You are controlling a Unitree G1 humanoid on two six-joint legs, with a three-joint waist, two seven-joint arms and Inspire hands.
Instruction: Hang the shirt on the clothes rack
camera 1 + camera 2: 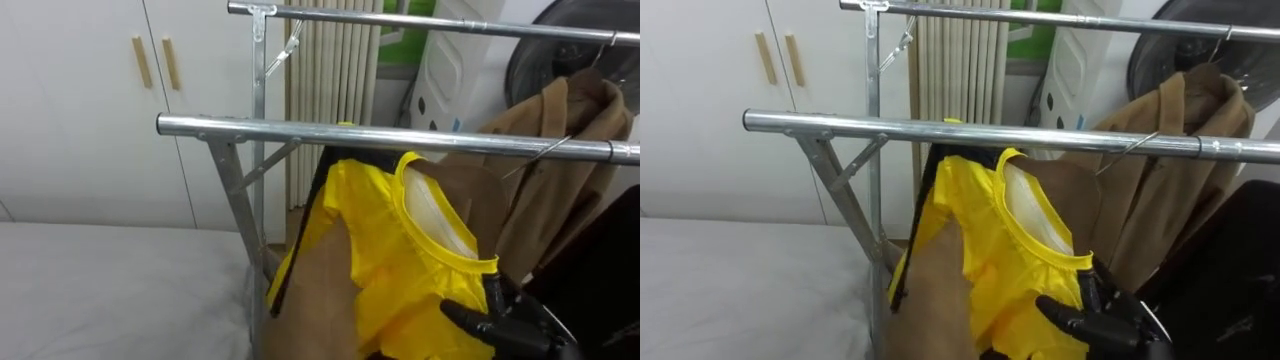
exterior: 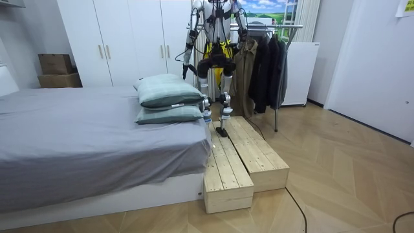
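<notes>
In the left eye view the one yellow garment hangs just under the front rail of two, beside one brown coat; it looks light, limp and slippery, best taken at the firmer collar band, where the right hand sits, its hold impossible to tell. In the room view the robot stands on two wooden steps at the rack, left hand low at its side, open. The right eye view has that right hand touching the collar's lower end.
</notes>
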